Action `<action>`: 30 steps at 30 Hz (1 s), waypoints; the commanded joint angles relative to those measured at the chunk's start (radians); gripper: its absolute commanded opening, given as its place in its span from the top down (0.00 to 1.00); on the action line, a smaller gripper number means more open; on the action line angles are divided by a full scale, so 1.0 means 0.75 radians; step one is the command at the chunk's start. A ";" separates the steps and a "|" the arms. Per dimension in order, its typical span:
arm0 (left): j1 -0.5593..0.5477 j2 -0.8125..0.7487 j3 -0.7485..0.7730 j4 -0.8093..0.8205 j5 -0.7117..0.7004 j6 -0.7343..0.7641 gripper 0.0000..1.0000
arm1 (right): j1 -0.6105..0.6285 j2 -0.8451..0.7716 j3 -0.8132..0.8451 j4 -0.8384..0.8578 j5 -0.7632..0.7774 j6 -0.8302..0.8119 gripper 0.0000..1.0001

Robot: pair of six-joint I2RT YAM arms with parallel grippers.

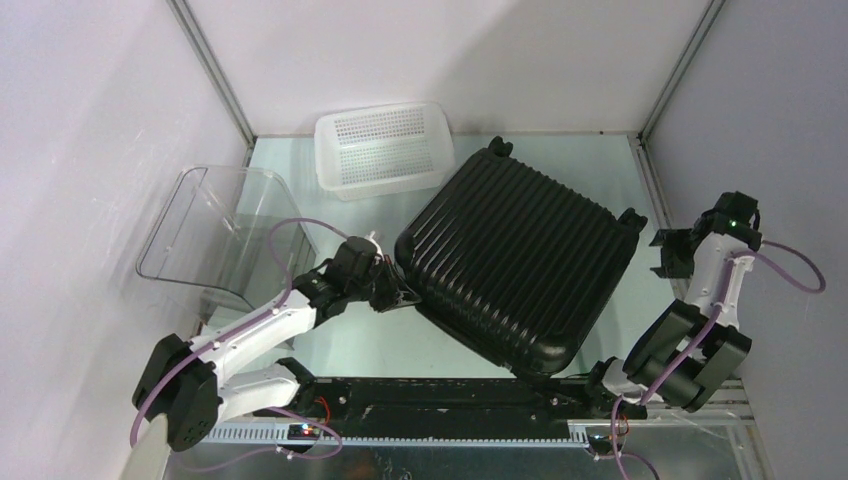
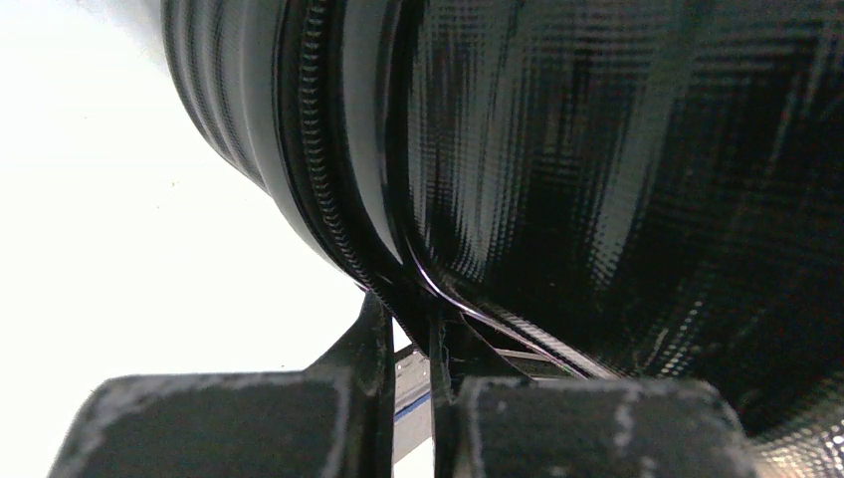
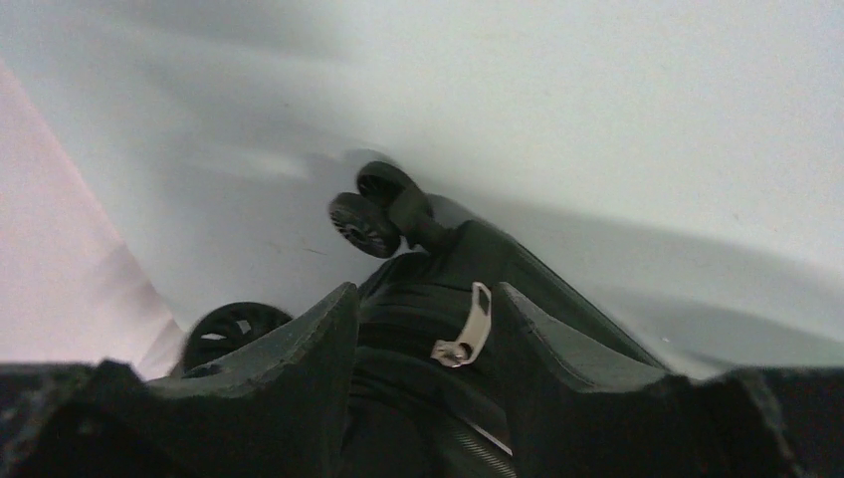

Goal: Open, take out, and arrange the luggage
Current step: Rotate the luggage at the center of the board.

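A: Where is the luggage (image 1: 515, 260)?
B: Closed, askew on the tabletop (image 1: 600, 170), between both arms.
A: Hands?
B: Narrow left hand (image 1: 402, 293) sits at the zip seam (image 2: 328, 199), likely steadying; wide right hand (image 3: 423, 299) lines up on the zip pull (image 3: 468, 329).

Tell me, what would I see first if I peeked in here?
The big black suitcase, lying slanted in the middle of the table and filling most of it. The left gripper is pinched shut at its left edge, while the right gripper hangs open just off its right corner. A white basket sits behind it.
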 commanded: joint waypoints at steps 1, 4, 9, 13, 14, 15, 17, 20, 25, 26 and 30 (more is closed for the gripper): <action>-0.019 -0.068 0.024 0.097 0.127 0.293 1.00 | -0.003 -0.036 -0.118 0.012 -0.060 0.109 0.45; -0.018 -0.071 0.017 0.108 0.131 0.292 1.00 | 0.011 -0.038 -0.173 0.065 -0.113 0.178 0.44; -0.017 -0.072 0.024 0.121 0.149 0.287 1.00 | 0.027 -0.035 -0.226 0.154 -0.142 0.225 0.41; -0.018 -0.077 0.014 0.139 0.146 0.280 1.00 | 0.033 -0.023 -0.245 0.168 -0.154 0.280 0.40; -0.019 -0.075 0.014 0.138 0.149 0.279 1.00 | 0.035 -0.023 -0.254 0.179 -0.179 0.293 0.40; -0.019 -0.073 0.013 0.140 0.154 0.279 1.00 | 0.036 -0.024 -0.269 0.194 -0.195 0.315 0.40; -0.019 -0.074 0.010 0.144 0.156 0.275 1.00 | 0.047 -0.023 -0.277 0.172 -0.215 0.334 0.41; -0.018 -0.070 0.015 0.151 0.154 0.273 1.00 | 0.048 -0.040 -0.312 0.131 -0.232 0.360 0.42; -0.019 -0.061 0.056 0.111 0.149 0.305 1.00 | 0.037 -0.080 -0.391 0.155 -0.273 0.414 0.45; -0.019 -0.061 0.057 0.104 0.146 0.309 1.00 | 0.035 -0.079 -0.399 0.157 -0.284 0.415 0.47; -0.018 -0.049 0.062 0.110 0.146 0.303 1.00 | 0.029 -0.079 -0.410 0.176 -0.276 0.429 0.56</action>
